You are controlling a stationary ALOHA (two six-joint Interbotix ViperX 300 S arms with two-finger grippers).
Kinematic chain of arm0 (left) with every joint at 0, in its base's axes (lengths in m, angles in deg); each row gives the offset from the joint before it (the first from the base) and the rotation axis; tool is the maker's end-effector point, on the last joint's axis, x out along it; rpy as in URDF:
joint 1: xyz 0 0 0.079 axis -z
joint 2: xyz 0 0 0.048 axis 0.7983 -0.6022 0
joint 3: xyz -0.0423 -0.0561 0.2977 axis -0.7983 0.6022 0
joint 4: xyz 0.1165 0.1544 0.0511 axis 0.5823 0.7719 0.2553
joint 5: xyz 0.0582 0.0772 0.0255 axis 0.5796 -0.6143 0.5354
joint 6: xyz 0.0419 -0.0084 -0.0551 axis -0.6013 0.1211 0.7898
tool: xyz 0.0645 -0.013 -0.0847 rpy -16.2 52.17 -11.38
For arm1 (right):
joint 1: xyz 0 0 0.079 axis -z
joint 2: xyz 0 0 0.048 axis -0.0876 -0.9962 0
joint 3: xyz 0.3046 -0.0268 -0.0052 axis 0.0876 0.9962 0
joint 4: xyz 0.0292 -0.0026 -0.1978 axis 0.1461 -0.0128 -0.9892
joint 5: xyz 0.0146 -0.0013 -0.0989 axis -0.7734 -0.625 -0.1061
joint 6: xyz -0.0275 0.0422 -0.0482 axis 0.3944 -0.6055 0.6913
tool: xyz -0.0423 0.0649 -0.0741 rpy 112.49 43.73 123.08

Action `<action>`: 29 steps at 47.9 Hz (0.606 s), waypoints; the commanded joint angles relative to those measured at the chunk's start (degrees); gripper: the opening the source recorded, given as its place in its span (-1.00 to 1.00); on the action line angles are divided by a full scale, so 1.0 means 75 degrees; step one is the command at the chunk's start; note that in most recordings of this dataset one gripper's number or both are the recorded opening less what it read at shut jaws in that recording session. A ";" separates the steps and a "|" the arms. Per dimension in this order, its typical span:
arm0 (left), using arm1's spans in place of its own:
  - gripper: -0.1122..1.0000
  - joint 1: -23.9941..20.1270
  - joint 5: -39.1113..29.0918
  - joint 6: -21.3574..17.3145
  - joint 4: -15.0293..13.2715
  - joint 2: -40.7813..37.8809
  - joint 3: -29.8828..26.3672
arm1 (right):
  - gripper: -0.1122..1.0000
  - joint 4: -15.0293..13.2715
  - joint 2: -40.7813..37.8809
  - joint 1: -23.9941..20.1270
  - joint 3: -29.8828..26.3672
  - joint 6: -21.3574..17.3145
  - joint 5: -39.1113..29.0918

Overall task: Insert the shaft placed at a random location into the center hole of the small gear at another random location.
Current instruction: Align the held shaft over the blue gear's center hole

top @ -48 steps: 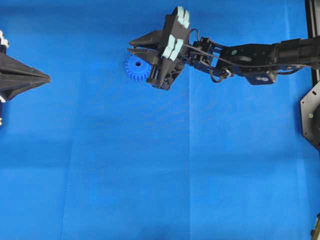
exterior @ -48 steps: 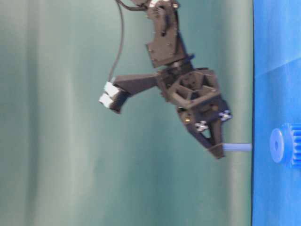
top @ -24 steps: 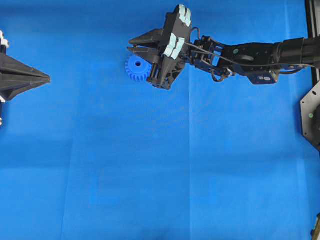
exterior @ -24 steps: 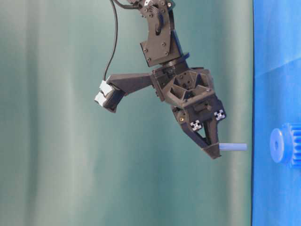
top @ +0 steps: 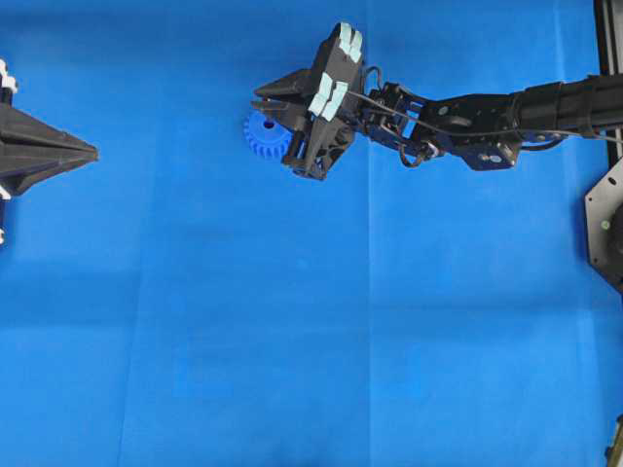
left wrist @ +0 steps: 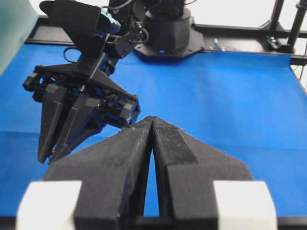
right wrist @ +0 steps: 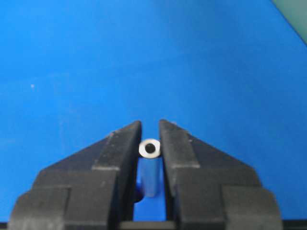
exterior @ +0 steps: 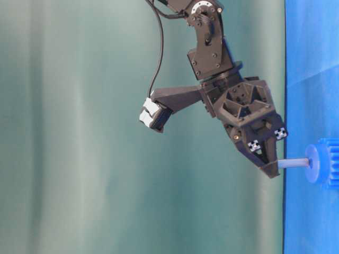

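The left gripper (top: 92, 153) sits at the left edge of the overhead view, its black jaws pressed together to a point with nothing between them; its own wrist camera shows the two fingers (left wrist: 122, 158) meeting along a thin seam, and past them the right arm's hand hanging over the blue cloth (left wrist: 230, 100).

Further right in the overhead view lies the small gear (top: 263, 135), bright blue and toothed, flat on the cloth (top: 292, 321). The right gripper (top: 275, 107) hangs directly over its right half, but the hub and the center hole are still visible from above, though the shaft cannot be made out there.

The table-level view, turned on its side with the cloth along the right edge, fills that gap: the right gripper (exterior: 271, 170) is clamped on the shaft (exterior: 294, 163), a short silvery pin pointing straight at the gear (exterior: 320, 163). The pin's far end meets the face of the raised hub; whether it has gone into the hole cannot be told from here.

The right wrist camera looks along the pin: its fingers (right wrist: 120, 153) are nearly closed, squeezing the shaft (right wrist: 150, 149) from both sides, and the near end shows as a pale ring with a dark centre. The gear is hidden behind it in this view
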 commanded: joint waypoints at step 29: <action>-0.80 -0.0012 0.0012 0.0012 0.0000 -0.0023 -0.0070 | -0.76 0.0012 0.0961 -0.0105 -0.0023 0.0035 -0.0199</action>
